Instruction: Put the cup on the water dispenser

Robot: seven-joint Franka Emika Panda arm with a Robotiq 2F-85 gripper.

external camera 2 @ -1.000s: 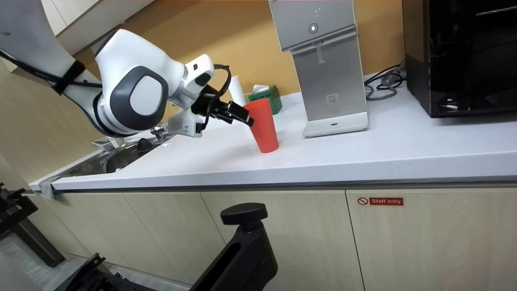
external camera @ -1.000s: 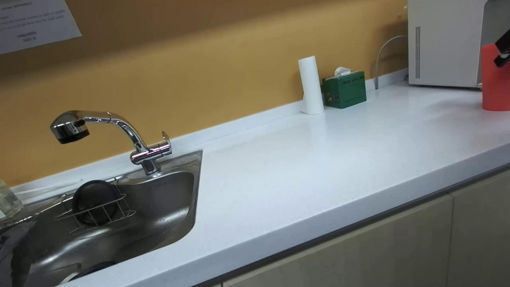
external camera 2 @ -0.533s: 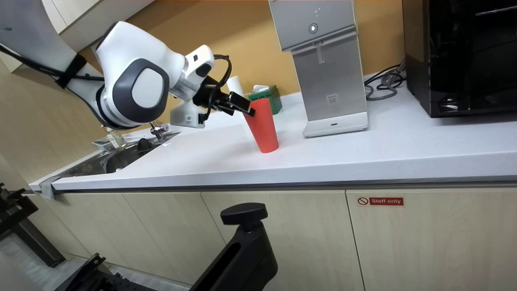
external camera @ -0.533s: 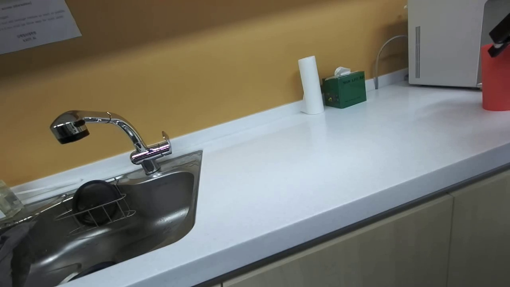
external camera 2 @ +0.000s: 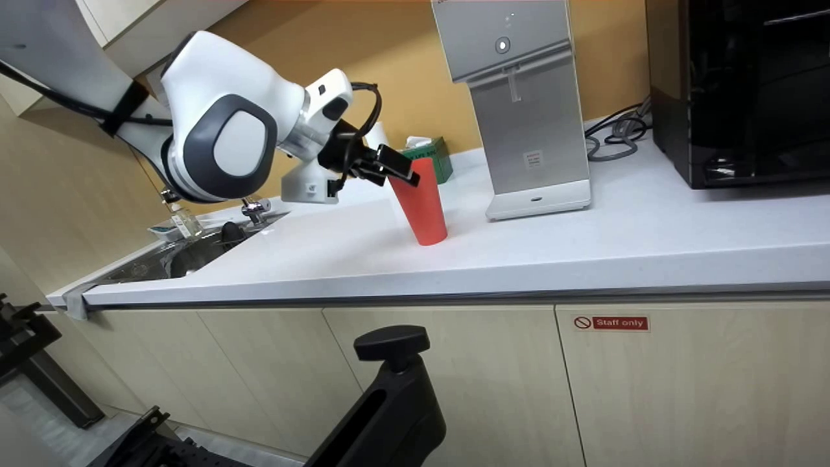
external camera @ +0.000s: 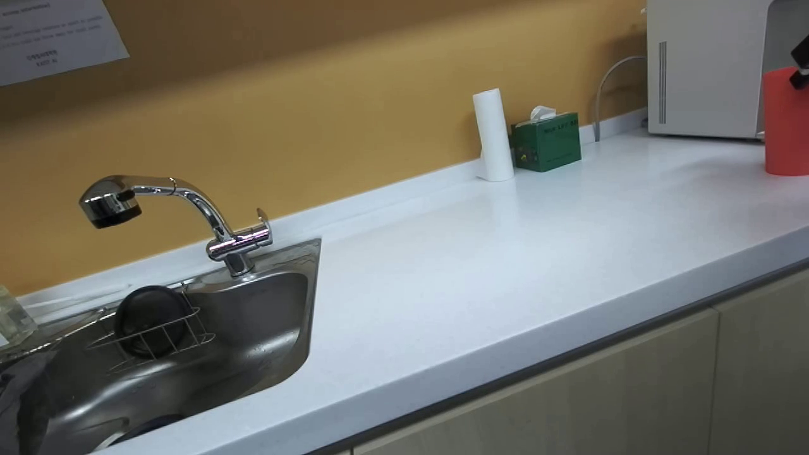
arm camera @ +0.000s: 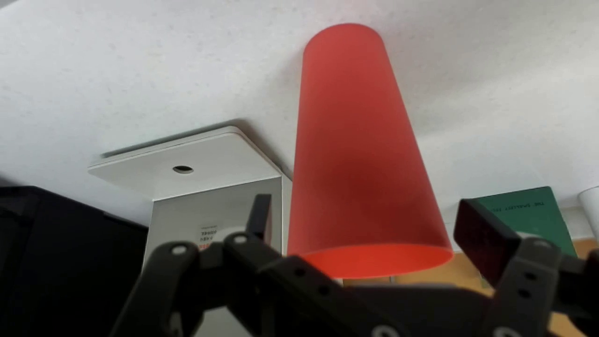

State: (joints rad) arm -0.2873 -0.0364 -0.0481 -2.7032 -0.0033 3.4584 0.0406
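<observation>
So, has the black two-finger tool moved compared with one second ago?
Yes. In an exterior view, the black two-finger tool has shifted slightly up and rightward in the picture, towards the tall grey boxy water dispenser, which stayed put.

We can read "Staff only" on a red sign (external camera 2: 619, 323) on a cabinet door (external camera 2: 700, 389), lower right in an exterior view; the paper notice (external camera: 57, 41) is too blurry.

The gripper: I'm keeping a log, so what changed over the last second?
The gripper has risen slightly and moved toward the water dispenser, its jaws open on either side of the red cup. Nothing was visibly grasped or released. The red cup stayed upright on the countertop; the water dispenser, tissue box and paper towel roll stayed put.
</observation>
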